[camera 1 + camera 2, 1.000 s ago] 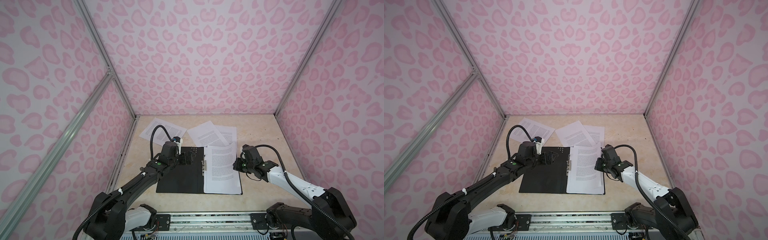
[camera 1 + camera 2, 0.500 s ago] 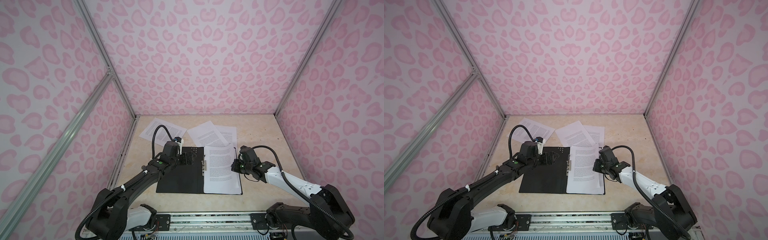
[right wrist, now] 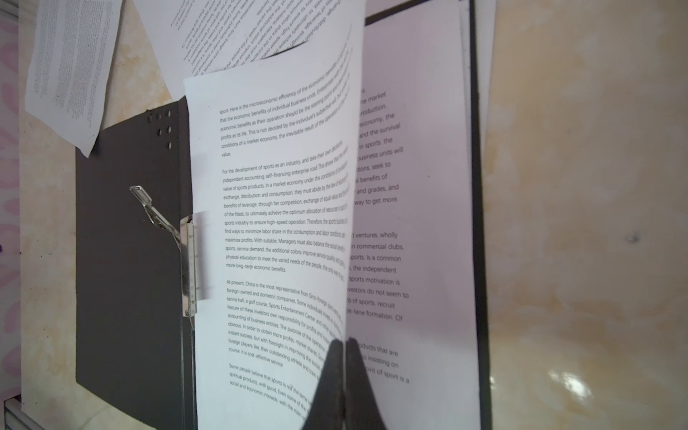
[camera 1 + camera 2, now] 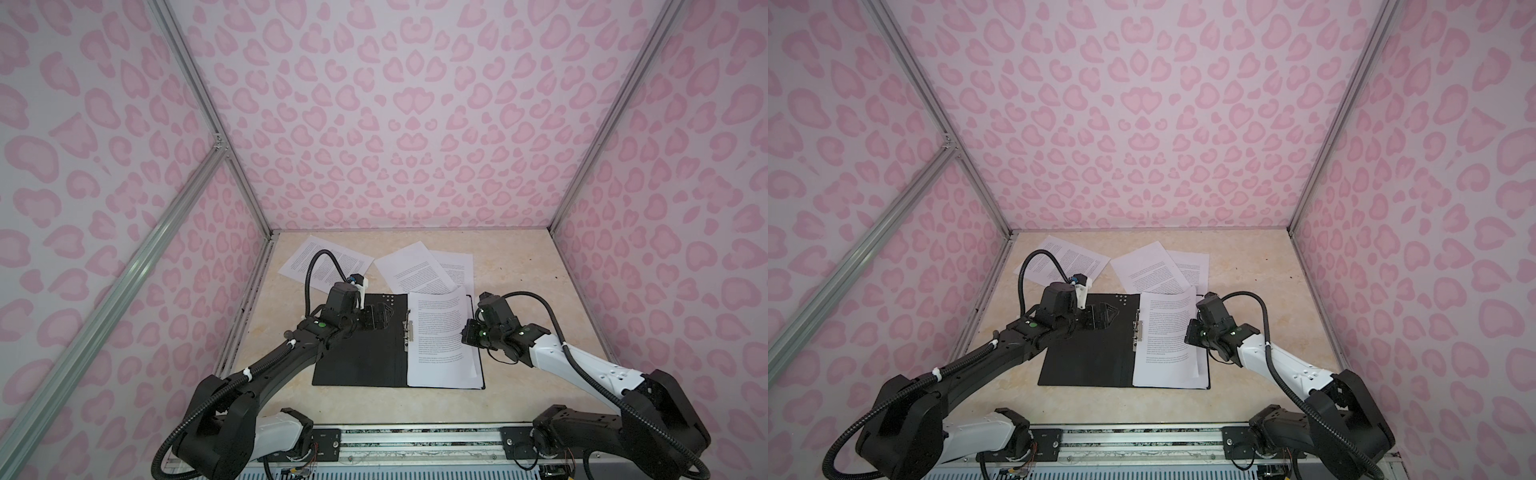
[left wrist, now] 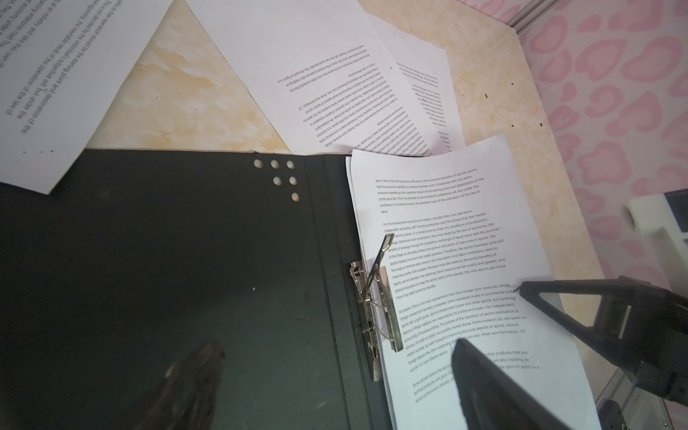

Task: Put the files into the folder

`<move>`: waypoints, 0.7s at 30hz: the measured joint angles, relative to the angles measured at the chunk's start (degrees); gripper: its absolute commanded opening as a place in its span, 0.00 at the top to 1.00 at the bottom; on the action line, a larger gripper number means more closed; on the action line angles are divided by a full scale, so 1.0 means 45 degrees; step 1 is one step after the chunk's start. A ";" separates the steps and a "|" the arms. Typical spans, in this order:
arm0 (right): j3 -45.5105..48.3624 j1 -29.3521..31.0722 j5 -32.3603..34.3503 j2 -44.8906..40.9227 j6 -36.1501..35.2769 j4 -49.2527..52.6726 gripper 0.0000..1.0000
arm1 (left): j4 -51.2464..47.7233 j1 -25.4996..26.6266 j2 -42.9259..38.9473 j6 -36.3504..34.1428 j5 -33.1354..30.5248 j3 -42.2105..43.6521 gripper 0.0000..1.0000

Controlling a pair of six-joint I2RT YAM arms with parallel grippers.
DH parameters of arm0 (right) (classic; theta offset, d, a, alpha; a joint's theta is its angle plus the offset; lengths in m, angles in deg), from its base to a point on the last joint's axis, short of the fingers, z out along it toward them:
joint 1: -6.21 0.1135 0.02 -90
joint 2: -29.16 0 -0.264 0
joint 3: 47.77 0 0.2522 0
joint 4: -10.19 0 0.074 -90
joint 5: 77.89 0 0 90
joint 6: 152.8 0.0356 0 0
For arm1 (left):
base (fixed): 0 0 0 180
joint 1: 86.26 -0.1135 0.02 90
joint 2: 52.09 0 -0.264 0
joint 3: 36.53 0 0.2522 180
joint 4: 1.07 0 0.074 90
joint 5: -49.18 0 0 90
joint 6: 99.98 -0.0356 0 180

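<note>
The black folder (image 4: 357,353) (image 4: 1084,353) lies open on the table, its left half (image 5: 167,242) bare. Its metal clip (image 5: 376,298) (image 3: 188,260) stands raised at the spine. My right gripper (image 3: 344,342) (image 4: 465,332) is shut on the right edge of the top sheet (image 3: 268,223) (image 4: 1167,332), which bows up off another sheet (image 3: 409,223) lying in the folder's right half. My left gripper (image 5: 335,344) (image 4: 380,318) hangs open over the spine by the clip, holding nothing.
More files lie loose behind the folder: one sheet (image 4: 328,264) at the back left and two overlapping sheets (image 4: 419,270) (image 4: 457,270) at the back centre. Pink patterned walls enclose the table on three sides, with bare tabletop (image 4: 540,291) to the right.
My right gripper has moved a little left toward the spine with the sheet's edge, so the sheet bows up more. The left arm has barely moved.
</note>
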 measured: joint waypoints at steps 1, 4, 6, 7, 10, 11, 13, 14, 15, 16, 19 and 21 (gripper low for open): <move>0.0005 0.0005 0.0005 0.0000 -0.0005 0.0000 1.00 | 0.0000 0.0000 0.0005 0.0000 0.0000 0.0000 0.03; 0.0078 0.0029 0.0005 -0.0029 0.0000 0.0000 1.00 | 0.0000 0.0000 0.0039 0.0000 0.0000 -0.0005 0.03; 0.0121 0.0068 0.0010 -0.0029 0.0000 0.0000 1.00 | 0.0000 0.0000 0.0049 0.0000 0.0000 -0.0005 0.03; 0.0126 0.0097 0.0000 -0.0024 0.0000 0.0000 1.00 | 0.0000 0.0000 0.0049 0.0000 0.0000 -0.0005 0.03; 0.0136 0.0180 0.0000 0.0015 0.0034 -0.0005 1.00 | 0.0000 0.0015 0.0073 -0.0005 0.0000 -0.0034 0.03; 0.0136 0.0194 0.0005 0.0044 0.0029 -0.0005 1.00 | 0.0000 0.0019 0.0083 -0.0005 0.0000 -0.0034 0.03; 0.0136 0.0219 0.0005 0.0078 0.0029 -0.0005 1.00 | -0.0005 0.0019 0.0117 -0.0005 0.0000 -0.0049 0.03; 0.0136 0.0219 0.0005 0.0102 0.0068 -0.0005 1.00 | -0.0005 0.0019 0.0131 -0.0005 0.0000 -0.0049 0.03; 0.0136 0.0233 0.0005 0.0126 0.0058 -0.0005 1.00 | -0.0005 0.0019 0.0131 -0.0005 0.0000 -0.0049 0.03; 0.0136 0.0243 0.0015 0.0146 0.0058 -0.0005 1.00 | -0.0005 0.0019 0.0131 -0.0005 0.0000 -0.0049 0.03; 0.0136 0.0253 0.0010 0.0170 0.0083 -0.0005 1.00 | -0.0005 0.0019 0.0136 -0.0005 0.0000 -0.0049 0.03; 0.0136 0.0253 0.0102 0.0175 0.0083 -0.0005 0.94 | -0.0005 0.0019 0.0136 -0.0005 0.0000 -0.0049 0.03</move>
